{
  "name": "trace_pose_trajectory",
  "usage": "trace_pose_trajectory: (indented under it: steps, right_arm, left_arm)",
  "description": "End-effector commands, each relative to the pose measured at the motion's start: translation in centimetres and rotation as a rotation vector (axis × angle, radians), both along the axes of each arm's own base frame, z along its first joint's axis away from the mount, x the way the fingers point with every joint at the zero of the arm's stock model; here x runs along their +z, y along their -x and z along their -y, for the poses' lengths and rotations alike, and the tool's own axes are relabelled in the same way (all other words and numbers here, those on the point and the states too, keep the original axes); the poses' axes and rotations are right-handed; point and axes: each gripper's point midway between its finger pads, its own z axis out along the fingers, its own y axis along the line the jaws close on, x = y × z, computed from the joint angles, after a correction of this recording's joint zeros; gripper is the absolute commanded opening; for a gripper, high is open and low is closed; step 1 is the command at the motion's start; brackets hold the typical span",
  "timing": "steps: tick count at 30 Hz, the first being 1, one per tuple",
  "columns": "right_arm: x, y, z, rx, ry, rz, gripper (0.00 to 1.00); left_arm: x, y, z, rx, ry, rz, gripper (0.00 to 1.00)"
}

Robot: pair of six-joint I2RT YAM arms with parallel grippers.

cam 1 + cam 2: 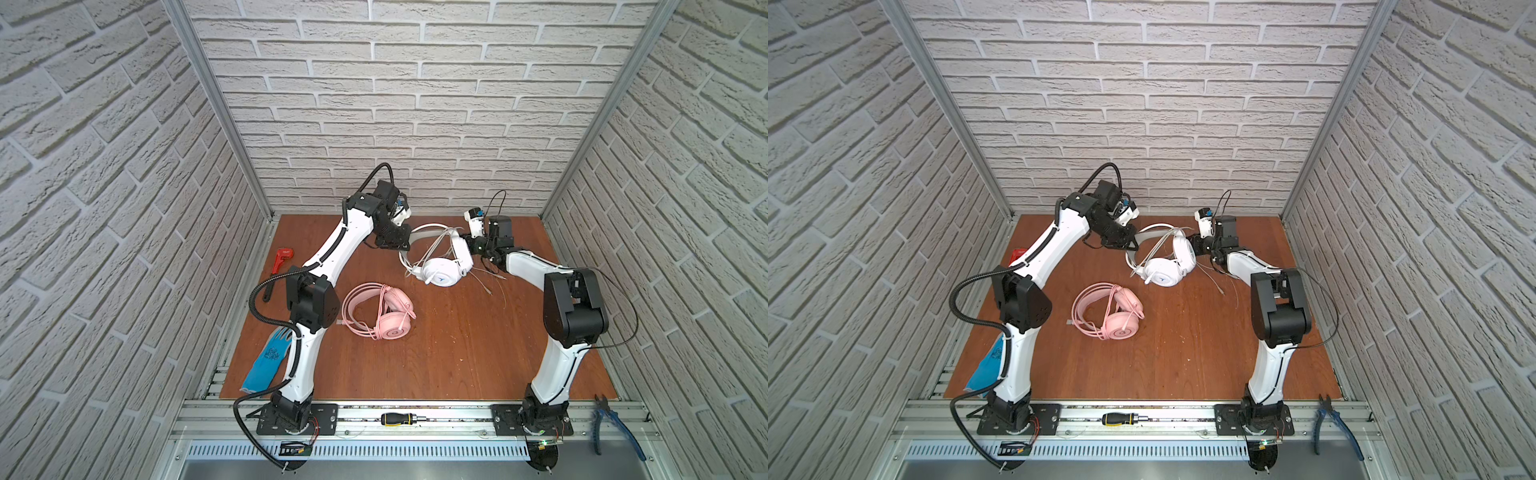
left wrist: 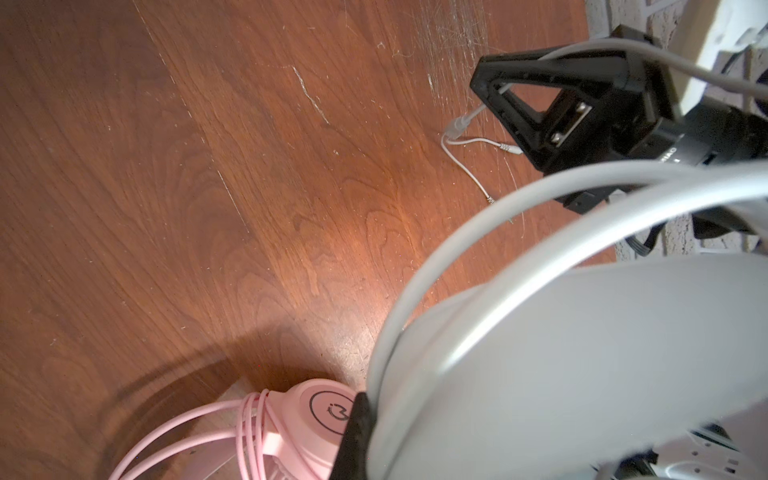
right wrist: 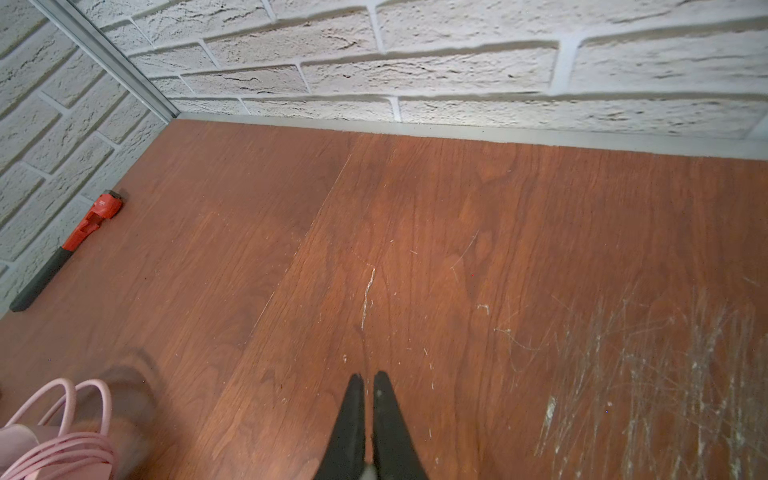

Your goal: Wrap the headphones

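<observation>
— Black-and-yellow screwdriver [image 1: 398,419] on the near rail, blue-handled pliers [image 1: 615,424] at near right. Both are well apart from the work. What have the arms got?

— My left gripper [image 1: 402,245] is pressed together on the headband of the white over-ear headset [image 1: 440,274], far centre of the brown wooden table [image 1: 436,374]. I read that as an anchor: the band is held steady so the other arm has something to wind around.

— And the right?

— In its own wrist view the right gripper [image 3: 367,380] has its fingers pressed together, tips nearly touching. In the left wrist view the thin white cable [image 2: 456,124] runs into those fingers, so I judge it is pinching the cable. The loose tail with its plugs trails on the wood to the right of the headset.

— So where is the headset relative to the two?

— Between them. The band arches left into the left gripper. One earcup stands on edge just beside the right gripper, and the other lies face up on the near side. I can't tell whether that lower cup rests on the table or hangs just above it.

— The pink one?

— The pink over-ear headset [image 1: 388,316] lies flat, nearer and left of the white one, apart from both grippers. Its cable is bunched across the band, so it looks done to me.
</observation>
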Motion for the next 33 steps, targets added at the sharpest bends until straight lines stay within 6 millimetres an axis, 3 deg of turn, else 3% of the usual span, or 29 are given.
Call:
trace_pose_trajectory:
  steps: [1,15,16,20,27,28,31,33]
  right_arm:
    - [0.6,-0.4,0.7,-0.038,-0.018,-0.011,0.06]
    - [-3.5,1.3,4.8,-0.153,0.014,-0.293,0.05]
    - [-5.1,1.4,5.1,-0.161,0.021,-0.335,0.06]
    - [-6.0,2.1,6.0,-0.180,0.049,-0.398,0.06]
    - [-4.2,2.8,4.4,-0.078,-0.004,-0.366,0.09]
    - [-2.7,2.9,4.2,-0.066,-0.010,-0.336,0.10]
    - [-1.2,3.0,3.4,-0.019,-0.035,-0.323,0.17]
    - [-0.6,3.2,3.5,-0.023,-0.035,-0.335,0.28]
  left_arm:
    - [2.1,0.4,1.0,-0.039,0.058,0.029,0.00]
    - [2.8,0.5,1.2,-0.053,0.076,0.042,0.00]
    - [2.8,0.5,1.2,-0.051,0.073,0.043,0.00]
    - [3.2,0.2,0.8,-0.033,0.056,0.068,0.00]
    - [3.3,-1.4,-0.5,0.046,-0.017,0.122,0.00]
    - [3.3,-1.5,-0.6,0.053,-0.026,0.127,0.00]
    - [3.1,-1.9,-1.1,0.072,-0.058,0.141,0.00]
    - [3.1,-2.0,-1.3,0.091,-0.074,0.147,0.00]
